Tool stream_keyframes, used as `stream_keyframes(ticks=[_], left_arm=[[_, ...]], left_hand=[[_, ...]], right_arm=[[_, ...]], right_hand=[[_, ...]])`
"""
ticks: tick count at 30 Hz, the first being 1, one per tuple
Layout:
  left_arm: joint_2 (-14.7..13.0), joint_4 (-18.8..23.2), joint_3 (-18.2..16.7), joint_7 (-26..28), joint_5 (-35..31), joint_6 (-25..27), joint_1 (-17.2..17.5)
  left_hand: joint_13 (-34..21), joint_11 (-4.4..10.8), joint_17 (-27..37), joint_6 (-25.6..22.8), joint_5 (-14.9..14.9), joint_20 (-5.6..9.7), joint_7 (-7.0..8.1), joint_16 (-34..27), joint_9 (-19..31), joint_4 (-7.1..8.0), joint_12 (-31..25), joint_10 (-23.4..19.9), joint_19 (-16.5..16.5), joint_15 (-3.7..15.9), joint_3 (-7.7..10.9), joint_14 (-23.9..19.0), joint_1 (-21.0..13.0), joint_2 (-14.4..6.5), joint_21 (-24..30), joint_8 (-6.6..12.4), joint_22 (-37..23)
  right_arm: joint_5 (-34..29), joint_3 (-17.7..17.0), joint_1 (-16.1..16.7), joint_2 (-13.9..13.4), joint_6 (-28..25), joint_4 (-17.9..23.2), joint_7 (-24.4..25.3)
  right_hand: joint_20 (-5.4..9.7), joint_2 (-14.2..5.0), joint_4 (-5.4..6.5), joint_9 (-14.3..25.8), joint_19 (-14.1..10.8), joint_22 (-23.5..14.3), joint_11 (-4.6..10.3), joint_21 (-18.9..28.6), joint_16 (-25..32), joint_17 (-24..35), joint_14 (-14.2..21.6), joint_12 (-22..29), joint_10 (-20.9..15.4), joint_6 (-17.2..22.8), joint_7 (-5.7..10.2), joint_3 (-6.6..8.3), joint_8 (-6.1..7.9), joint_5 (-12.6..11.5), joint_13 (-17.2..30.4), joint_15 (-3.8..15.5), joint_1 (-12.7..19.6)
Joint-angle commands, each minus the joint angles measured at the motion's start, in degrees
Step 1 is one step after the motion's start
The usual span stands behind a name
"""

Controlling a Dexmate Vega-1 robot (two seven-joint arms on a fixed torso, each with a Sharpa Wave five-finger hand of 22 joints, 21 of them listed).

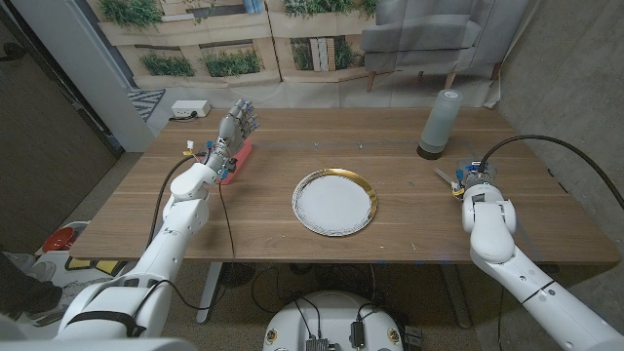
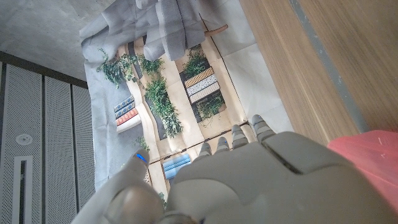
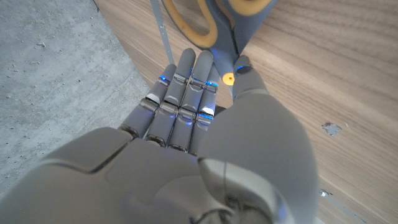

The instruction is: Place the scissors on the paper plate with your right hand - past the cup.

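- Two views differ: the right wrist view shows the right hand (image 3: 205, 124), fingertips touching the scissors (image 3: 217, 18), grip uncertain.
- Head view: paper plate (image 1: 334, 203) mid-tabletop, cup (image 1: 441, 123) near the far right corner.

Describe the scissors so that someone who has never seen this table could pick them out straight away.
Start at the wooden table and go to its right side, where the tall grey cup stands near the far edge. Just nearer than the cup, at the right hand, lie the scissors. Their grey handles with yellow-lined loops set them apart from the round paper plate mid-table.
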State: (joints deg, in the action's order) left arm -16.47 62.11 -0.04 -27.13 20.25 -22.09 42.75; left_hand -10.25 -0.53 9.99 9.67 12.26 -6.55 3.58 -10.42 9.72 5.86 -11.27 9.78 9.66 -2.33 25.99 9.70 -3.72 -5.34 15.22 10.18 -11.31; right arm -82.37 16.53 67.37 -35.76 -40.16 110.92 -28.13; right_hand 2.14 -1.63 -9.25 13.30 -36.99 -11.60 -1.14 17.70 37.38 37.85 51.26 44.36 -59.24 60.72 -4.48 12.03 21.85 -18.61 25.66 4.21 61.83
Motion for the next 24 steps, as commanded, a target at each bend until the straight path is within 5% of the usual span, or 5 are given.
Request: stream_keyframes(ticks=[1, 23, 24], left_arm=[[0.0, 1.0, -0.2, 0.1, 0.2, 0.1, 0.5], [0.0, 3.3, -0.8, 0.8, 0.4, 0.5, 2.2], [0.0, 3.2, -0.8, 0.8, 0.4, 0.4, 2.2]], left_hand=[[-0.2, 0.03, 0.2, 0.8, 0.3, -0.34, 0.22, -0.1, 0.2, 0.10, -0.1, 6.0, 4.0, -0.34, -0.19, 8.0, 0.3, -0.1, -0.3, 0.20, -0.2], [-0.2, -0.39, 0.2, 0.8, 0.3, -0.30, 0.17, -0.1, 0.2, 0.13, -0.2, 5.7, 3.9, -0.28, -0.30, 8.0, 0.2, -0.2, -0.5, 0.19, -0.3], [-0.2, 0.43, 0.2, 0.8, 0.3, -0.34, 0.15, -0.1, 0.2, 0.13, -0.2, 5.9, 4.0, -0.33, -0.31, 8.0, 0.2, -0.2, -0.6, 0.22, -0.3]], right_arm=[[-0.4, -0.8, 0.9, -0.5, 0.0, 1.8, 1.1], [-1.4, -1.6, 1.8, -0.2, 2.8, 5.3, 3.9], [-1.4, -1.6, 1.7, -0.1, 2.9, 5.4, 4.0]], right_hand=[[-0.05, -4.49, 0.43, 6.5, -0.5, -0.1, -0.12, 0.2, 0.2, 0.1, 3.2, 0.4, 0.0, 3.1, 0.73, 0.25, 5.67, 0.0, 0.3, 4.20, 5.1], [-0.04, -4.60, 0.71, 7.6, -0.4, -0.2, 0.05, 0.5, 0.0, 1.0, 3.4, 0.7, 0.1, 2.9, 0.61, 0.33, 5.92, 0.3, 0.8, 4.06, 5.4], [-0.05, -4.63, 0.76, 7.7, -0.4, -0.2, 0.00, 0.5, 0.1, 1.1, 3.4, 0.7, 0.0, 2.9, 0.57, 0.32, 5.92, 0.3, 0.7, 4.04, 5.3]])
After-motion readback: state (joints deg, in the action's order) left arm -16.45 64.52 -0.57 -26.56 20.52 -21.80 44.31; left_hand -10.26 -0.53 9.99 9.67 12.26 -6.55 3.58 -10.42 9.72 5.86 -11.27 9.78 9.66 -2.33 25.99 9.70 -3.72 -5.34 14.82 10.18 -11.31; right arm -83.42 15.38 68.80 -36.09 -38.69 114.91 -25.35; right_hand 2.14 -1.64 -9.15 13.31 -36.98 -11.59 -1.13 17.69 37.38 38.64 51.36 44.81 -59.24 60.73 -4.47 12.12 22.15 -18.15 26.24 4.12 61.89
